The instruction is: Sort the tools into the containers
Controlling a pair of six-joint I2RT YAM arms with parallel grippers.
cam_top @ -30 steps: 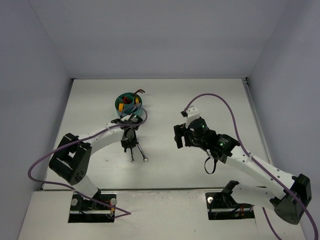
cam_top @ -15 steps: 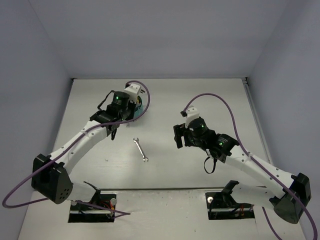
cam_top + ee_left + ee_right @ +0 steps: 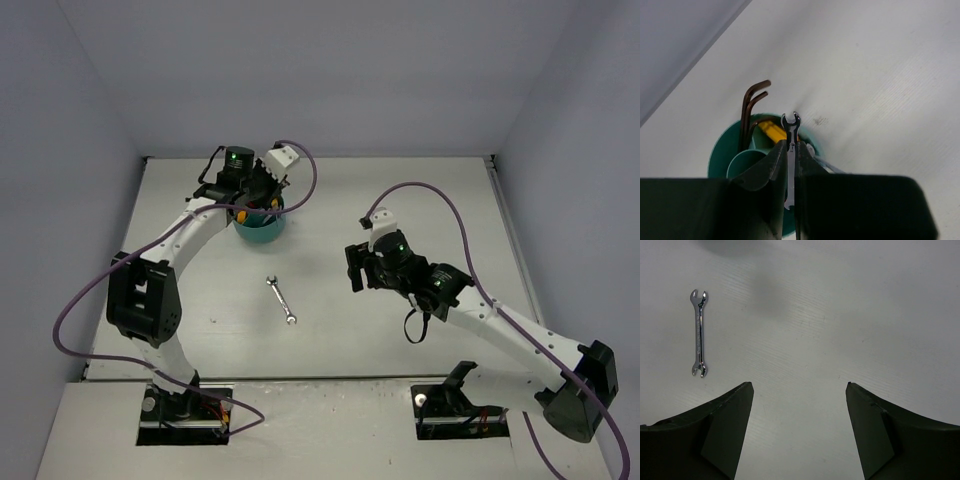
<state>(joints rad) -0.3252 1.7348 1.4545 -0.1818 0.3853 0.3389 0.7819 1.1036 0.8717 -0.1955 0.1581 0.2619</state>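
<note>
The left gripper (image 3: 791,172) is clamped on a small silver wrench (image 3: 790,125), whose open-end head pokes out past the fingertips, right above the teal organiser (image 3: 720,152). In the top view the organiser sits toward 11 o'clock on the table (image 3: 400,200). It already holds part of the load: dark hex keys (image 3: 751,102) stick up out of it at its 12 o'clock rim, and a yellow piece (image 3: 771,131), too hidden to name, lies inside.

The wrench looks ready to be dropped in, though which compartment lies under it I cannot tell. A second wrench (image 3: 281,300) lies flat on the table, at about 5 o'clock from the organiser and well apart from it. The right gripper (image 3: 798,386) hangs with its fingers spread wide and empty, at 3 o'clock from that wrench. By my reckoning the sorting is nearly done: this release, then one more pick.
</note>
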